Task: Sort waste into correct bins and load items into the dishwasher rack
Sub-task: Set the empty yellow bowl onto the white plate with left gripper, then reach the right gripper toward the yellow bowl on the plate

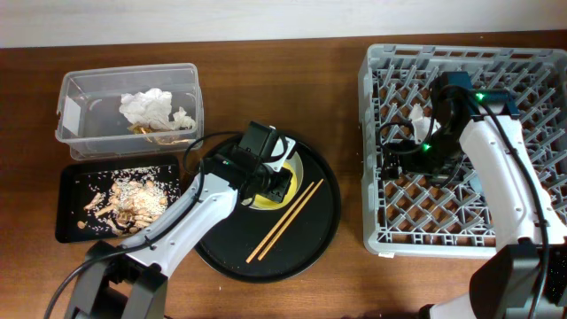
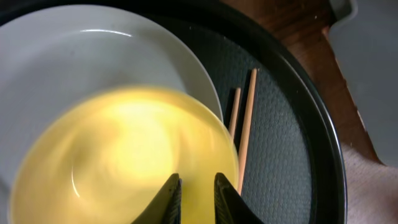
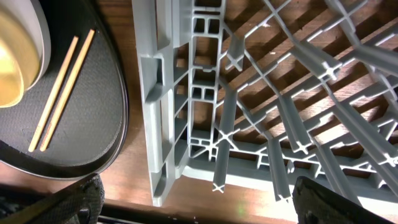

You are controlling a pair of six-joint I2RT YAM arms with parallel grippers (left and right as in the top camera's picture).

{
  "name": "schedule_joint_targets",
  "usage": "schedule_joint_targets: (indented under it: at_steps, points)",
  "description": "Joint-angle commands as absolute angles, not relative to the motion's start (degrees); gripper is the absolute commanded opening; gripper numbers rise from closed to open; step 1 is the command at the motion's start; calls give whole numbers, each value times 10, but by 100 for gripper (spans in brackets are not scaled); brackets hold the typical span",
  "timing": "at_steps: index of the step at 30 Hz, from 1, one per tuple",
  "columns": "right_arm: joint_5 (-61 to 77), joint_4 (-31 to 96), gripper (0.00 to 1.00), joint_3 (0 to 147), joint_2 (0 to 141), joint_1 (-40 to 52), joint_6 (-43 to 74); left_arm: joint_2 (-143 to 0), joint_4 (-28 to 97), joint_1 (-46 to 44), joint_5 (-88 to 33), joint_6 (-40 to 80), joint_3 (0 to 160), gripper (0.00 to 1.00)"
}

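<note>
At far left, crumpled tissue (image 1: pixel 146 106) lay in the clear tub (image 1: pixel 75 89) and food scraps (image 1: pixel 124 202) on the flat black tray (image 1: pixel 69 190). On the round tray (image 1: pixel 323 217), the left arm hid most of the plate (image 2: pixel 74 62), and the left gripper (image 2: pixel 196 198), fingers narrowly parted, hung over the blurred yellow bowl (image 2: pixel 118 155) beside the chopsticks (image 1: pixel 283 220); contact was unclear. The right gripper (image 3: pixel 199 208), cut off at the frame's corners, gaped wide and empty above the dishwasher rack (image 1: pixel 376 106) on the table (image 1: pixel 266 80).

We tag this a robot lab bench: wooden table (image 1: pixel 345 266), plain pale wall (image 1: pixel 266 18), left arm (image 1: pixel 190 217) and right arm (image 1: pixel 500 168), dishwasher rack (image 1: pixel 370 177) set on the tabletop.
</note>
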State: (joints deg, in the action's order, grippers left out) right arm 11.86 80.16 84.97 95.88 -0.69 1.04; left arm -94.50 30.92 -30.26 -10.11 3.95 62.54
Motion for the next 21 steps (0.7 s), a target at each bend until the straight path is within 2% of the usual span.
schedule_joint_targets:
  at_steps: [1, 7, 9, 11, 17, 19, 21]
  points:
    - [120, 793, 98, 858, 962, -4, 7, -914, 348, -288, -109, 39, 643, 23]
    - [187, 775, 99, 905, 961, 9, 9, -803, 483, -176, -107, 52, 658, 26]
    - [191, 761, 100, 927, 961, 36, 9, -775, 521, -131, -107, 65, 658, 33]
    - [191, 733, 100, 933, 961, 75, 9, -756, 549, -87, -107, 71, 658, 49]
    - [179, 642, 100, 932, 989, 202, 57, -750, 589, -43, -114, 71, 658, 59]
    - [173, 620, 97, 932, 1015, 237, 80, -750, 589, -43, -114, 71, 658, 61]
    - [173, 606, 93, 932, 1045, 260, 96, -750, 589, -43, -114, 71, 658, 67]
